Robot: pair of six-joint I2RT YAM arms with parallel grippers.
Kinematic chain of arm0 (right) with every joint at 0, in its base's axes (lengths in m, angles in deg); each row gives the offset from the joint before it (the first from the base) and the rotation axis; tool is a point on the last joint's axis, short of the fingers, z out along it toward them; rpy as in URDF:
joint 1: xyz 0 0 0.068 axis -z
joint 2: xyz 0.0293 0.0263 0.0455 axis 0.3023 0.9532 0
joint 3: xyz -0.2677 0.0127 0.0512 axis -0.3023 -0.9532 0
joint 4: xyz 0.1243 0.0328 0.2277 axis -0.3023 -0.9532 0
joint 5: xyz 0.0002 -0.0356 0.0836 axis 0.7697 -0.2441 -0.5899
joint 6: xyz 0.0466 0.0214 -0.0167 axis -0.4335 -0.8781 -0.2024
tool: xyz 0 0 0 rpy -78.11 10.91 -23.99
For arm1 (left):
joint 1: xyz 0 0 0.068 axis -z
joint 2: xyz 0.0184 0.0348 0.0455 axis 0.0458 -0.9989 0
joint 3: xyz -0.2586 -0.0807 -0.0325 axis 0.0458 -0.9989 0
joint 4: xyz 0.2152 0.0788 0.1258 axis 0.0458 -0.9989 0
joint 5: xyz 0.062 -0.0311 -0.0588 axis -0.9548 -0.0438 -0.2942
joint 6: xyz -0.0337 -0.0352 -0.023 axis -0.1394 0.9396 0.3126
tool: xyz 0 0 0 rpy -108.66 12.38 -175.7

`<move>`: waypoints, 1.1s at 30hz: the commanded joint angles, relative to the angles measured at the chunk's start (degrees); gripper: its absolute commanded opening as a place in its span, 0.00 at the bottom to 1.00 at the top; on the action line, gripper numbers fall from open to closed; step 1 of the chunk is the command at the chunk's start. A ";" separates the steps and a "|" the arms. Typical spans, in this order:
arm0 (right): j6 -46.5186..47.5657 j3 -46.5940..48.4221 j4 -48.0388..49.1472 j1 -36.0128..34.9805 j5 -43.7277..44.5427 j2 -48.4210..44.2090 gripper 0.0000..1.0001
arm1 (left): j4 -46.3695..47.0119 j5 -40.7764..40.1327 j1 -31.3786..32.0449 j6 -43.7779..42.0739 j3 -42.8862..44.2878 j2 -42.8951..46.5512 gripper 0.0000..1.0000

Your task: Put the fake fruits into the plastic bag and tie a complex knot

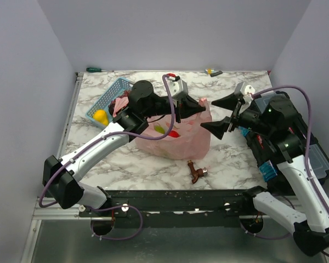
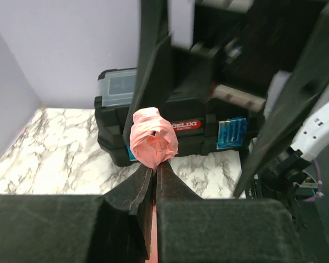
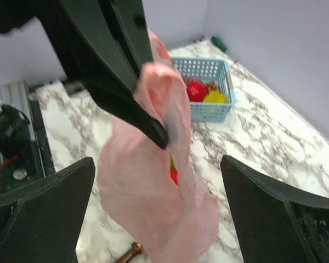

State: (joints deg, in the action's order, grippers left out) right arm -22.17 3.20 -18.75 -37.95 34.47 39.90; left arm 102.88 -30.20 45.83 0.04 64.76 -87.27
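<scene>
Left gripper: fingers pressed together, pinching a twisted wad of the thin translucent pink plastic bag, which bulges just past the tips. Knotted or not: can't tell.

Right gripper: fingers spread wide, one on each side of the bag's lifted top, touching nothing.

Bag: 1. Its body sits mid-table on the white marble-pattern table, between my two arms. Its top is held up at the far-right side.

Fruits seen through the film: 2. One is the bagged red plastic fruit; the other is a yellow-green plastic fruit just left of it.

Light-blue lattice plastic basket: 1, far left, near the bag. It holds one yellow plastic fruit, one round red plastic fruit and a darker piece I can't identify.

Small brown object: 1, on the table on the near side of the bag, apart from it.

Black plastic toolbox: 1, on the right side.

Green-handled screwdriver: 1, in the far left corner.
</scene>
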 commanded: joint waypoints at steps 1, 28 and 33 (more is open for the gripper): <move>8.21 -4.80 2.86 -0.29 -2.64 2.43 1.00 | -1.72 7.86 0.04 -2.04 4.78 0.42 0.02; 5.15 -14.48 19.67 -2.23 -10.09 6.11 0.01 | -45.35 11.48 -16.47 -43.94 13.94 -4.37 0.99; 5.04 -14.53 19.13 -2.15 -5.25 6.45 0.01 | -69.18 17.52 -19.31 -54.18 26.69 -11.12 0.64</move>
State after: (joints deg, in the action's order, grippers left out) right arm -18.06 -10.83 -0.13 -39.83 25.73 46.74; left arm 59.39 -18.84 28.74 -38.93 82.05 -93.47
